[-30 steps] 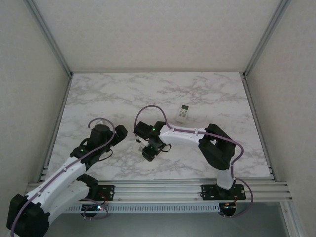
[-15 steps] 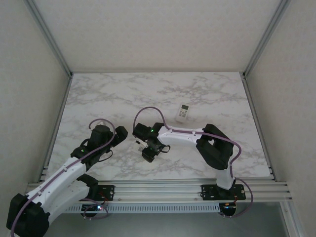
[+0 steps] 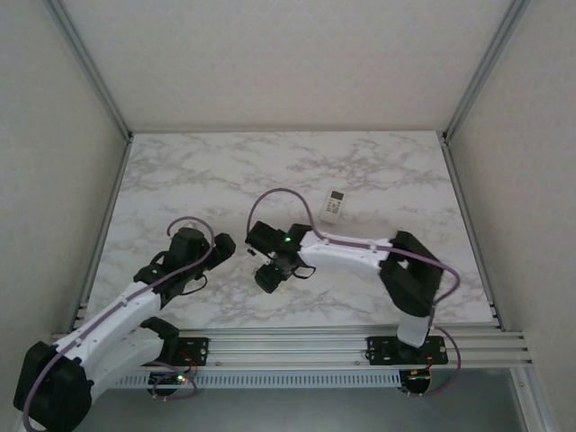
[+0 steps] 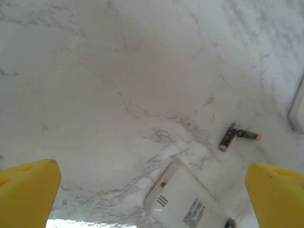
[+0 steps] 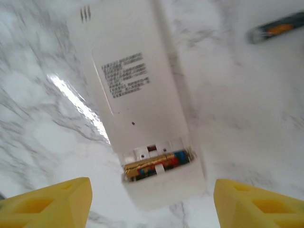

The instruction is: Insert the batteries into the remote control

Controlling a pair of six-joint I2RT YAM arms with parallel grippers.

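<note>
Seated battery (image 5: 154, 165): in the open slot at the end of the face-down remote (image 5: 137, 90), straight under the right pincer (image 5: 152, 199) and between its yellow fingers (image 5: 47, 202). Gold, red and blue bands visible; too blurred to tell one cell from two.
Right pincer: released, fingers wide apart with nothing between them, hovering just above the slot.
Just changed: jaws spread wider than a second ago, elbow swung out to the right, head shifted only a little over the remote.
Likely meaning: a cell just let go into the slot, so this placing step looks finished. Full seating not confirmed from here.
Loose batteries (image 4: 228, 137): two, lying on the table (image 4: 95, 71) with ends nearly touching, ahead and to the right of the left pincer (image 4: 152, 180). One also beyond the right pincer's right finger, at the far edge of its wrist view.
Left pincer: released, fully spread, empty, same as a second ago. Top end of the remote near, between its fingers.
Second remote (image 3: 334, 206): face up, well beyond the right pincer, untouched.
Still to do, by judgement: fetching the loose pair; no battery cover in sight.
</note>
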